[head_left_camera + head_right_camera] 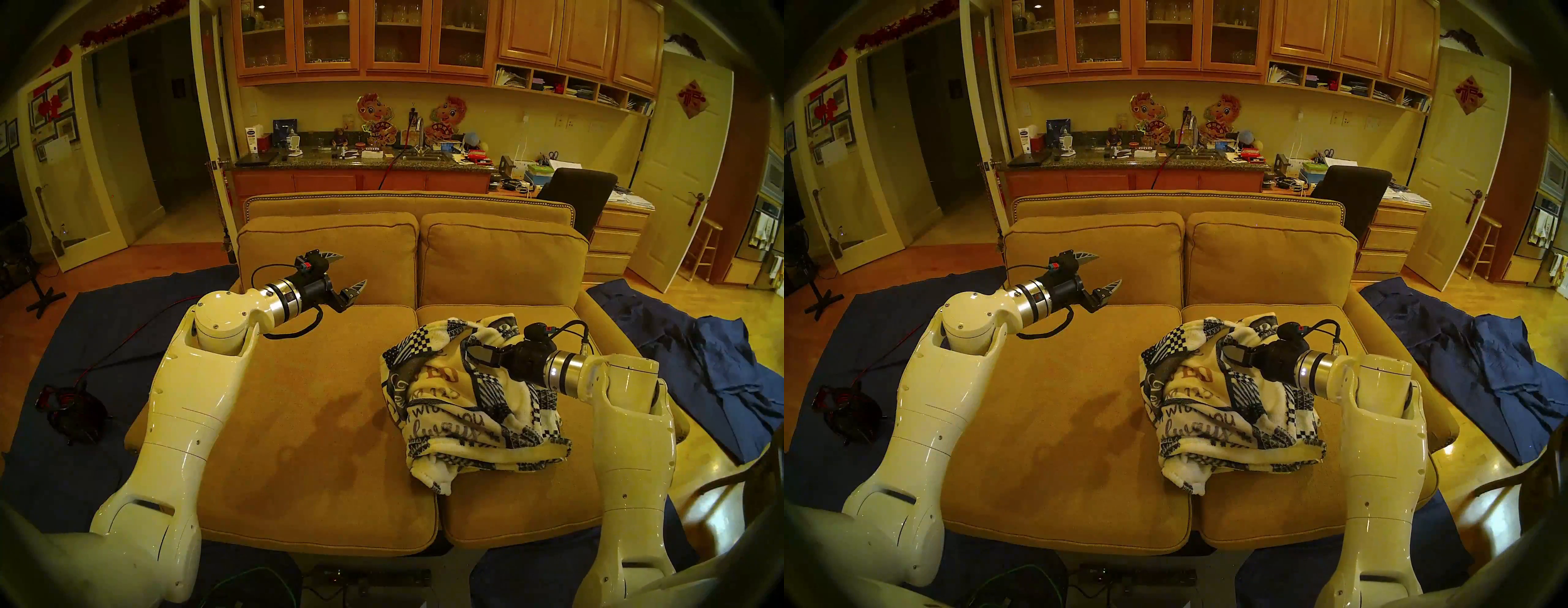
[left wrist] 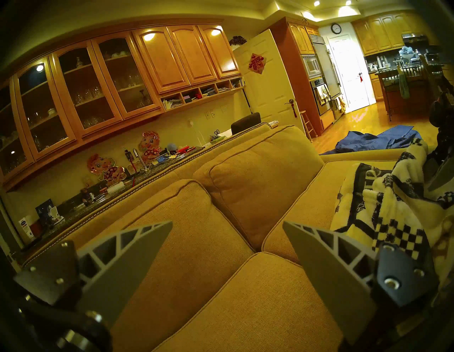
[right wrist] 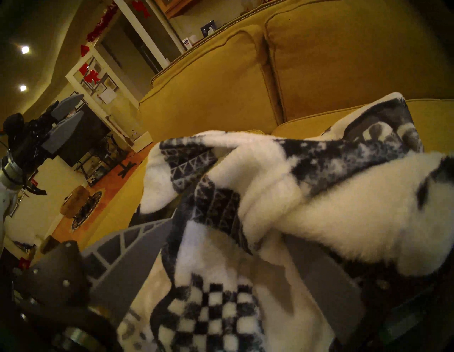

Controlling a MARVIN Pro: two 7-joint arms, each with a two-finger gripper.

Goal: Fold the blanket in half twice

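The blanket lies in a crumpled heap on the right seat cushion of the sofa, reaching close to the back cushions, and its left side crosses the seam between the 2 seat cushions. Its printed side with text and checkered border faces up, and a plain cream part hangs at the front.

The right gripper is pushed into the top of the heap from the right side. In the right wrist view its 2 fingers stand wide apart with a thick bunch of blanket between them; cloth covers the tips, so I cannot tell if it really grips the cloth.

The left gripper hangs in the air over the left seat cushion, near the back cushions. Its jaws are wide open and hold nothing. It is well apart from the blanket.

2 dark blue cloths lie on the floor beside the sofa.
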